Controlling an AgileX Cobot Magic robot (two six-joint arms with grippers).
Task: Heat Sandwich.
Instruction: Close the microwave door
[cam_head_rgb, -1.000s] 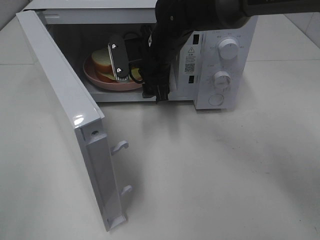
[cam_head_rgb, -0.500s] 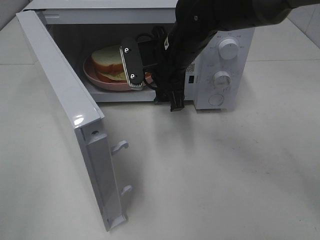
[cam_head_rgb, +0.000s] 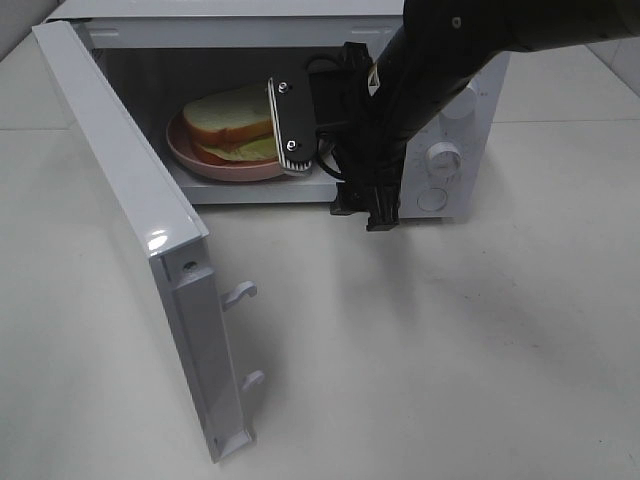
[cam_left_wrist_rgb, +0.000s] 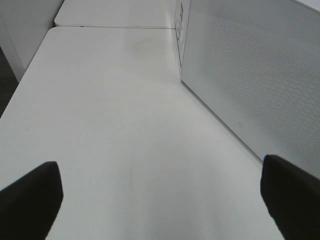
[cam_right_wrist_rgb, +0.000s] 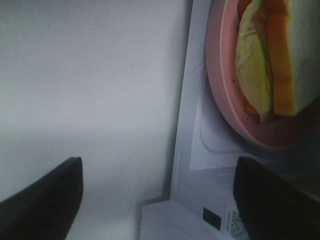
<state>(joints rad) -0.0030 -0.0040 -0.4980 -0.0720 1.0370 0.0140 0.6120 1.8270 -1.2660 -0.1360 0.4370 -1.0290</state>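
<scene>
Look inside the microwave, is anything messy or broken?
Nothing stands out. The sandwich sits on the pink plate inside the microwave, with a green leaf poking out its side and nothing spilled. The door hangs wide open, which fits loading.

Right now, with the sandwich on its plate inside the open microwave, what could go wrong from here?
1. The open right gripper hangs at the microwave opening, close to the pink plate; a stray move could clip the plate or the sandwich.
2. The door stands wide open; swung shut now, it would likely hit the right arm, which crosses in front of the opening.
</scene>
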